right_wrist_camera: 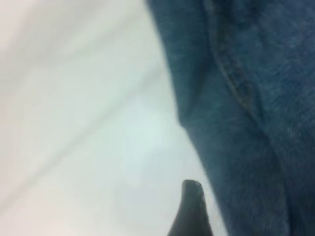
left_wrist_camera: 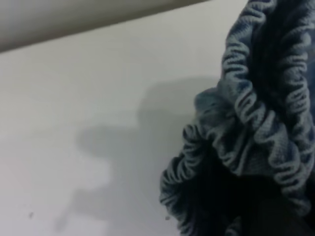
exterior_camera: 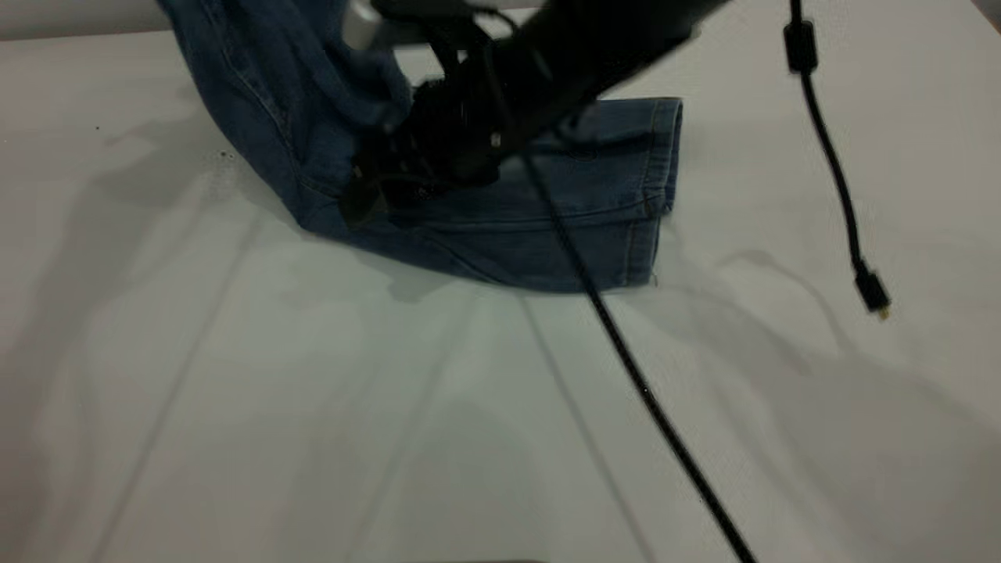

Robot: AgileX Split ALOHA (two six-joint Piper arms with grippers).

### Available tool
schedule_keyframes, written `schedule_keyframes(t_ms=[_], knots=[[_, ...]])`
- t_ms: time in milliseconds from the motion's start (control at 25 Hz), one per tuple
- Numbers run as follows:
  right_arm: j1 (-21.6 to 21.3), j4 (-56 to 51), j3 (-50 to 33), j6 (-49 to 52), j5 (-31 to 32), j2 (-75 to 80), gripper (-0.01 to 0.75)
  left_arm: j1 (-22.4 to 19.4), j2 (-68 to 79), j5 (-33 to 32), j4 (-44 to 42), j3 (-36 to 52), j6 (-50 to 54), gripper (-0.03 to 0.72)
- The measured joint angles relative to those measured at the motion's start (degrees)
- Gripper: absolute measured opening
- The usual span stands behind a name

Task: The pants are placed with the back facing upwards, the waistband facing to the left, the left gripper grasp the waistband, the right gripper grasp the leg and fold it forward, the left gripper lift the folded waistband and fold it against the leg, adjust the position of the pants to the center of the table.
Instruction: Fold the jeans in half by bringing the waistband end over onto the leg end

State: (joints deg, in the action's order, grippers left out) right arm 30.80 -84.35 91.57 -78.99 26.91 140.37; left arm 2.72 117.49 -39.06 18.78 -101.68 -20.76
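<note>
While its waistband hangs raised, the pants drape onto the table.

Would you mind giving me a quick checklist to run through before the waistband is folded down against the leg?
1. The waistband is raised off the table, bunched up: ok.
2. The left gripper has a secure hold on the waistband: ok.
3. The leg lies flat on the table, hem to the right: ok.
4. The right gripper is clear of the fold path: cannot tell, since it sits right beside the denim's edge.
5. The black cable is out of the way: not ok, as it runs across the leg in the exterior view.
</note>
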Motion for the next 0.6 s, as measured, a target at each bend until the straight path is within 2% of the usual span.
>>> schedule_keyframes(t_ms=[240,400,600], knots=[[-3.1,23.4,-0.1,22.2,5.8,-14.0,0.490,3.3,-0.2,-0.8,0.0,-1.8,-1.1,0.092],[-7.8,39.8,-0.1,39.1,10.6,-21.5,0.490,6.4,-0.6,-2.1,-0.1,-1.9,-2.9,0.092],[-13.5,52.9,-0.1,52.3,12.4,-27.5,0.490,11.7,-0.8,-3.7,-0.1,-1.9,-4.3,0.092]])
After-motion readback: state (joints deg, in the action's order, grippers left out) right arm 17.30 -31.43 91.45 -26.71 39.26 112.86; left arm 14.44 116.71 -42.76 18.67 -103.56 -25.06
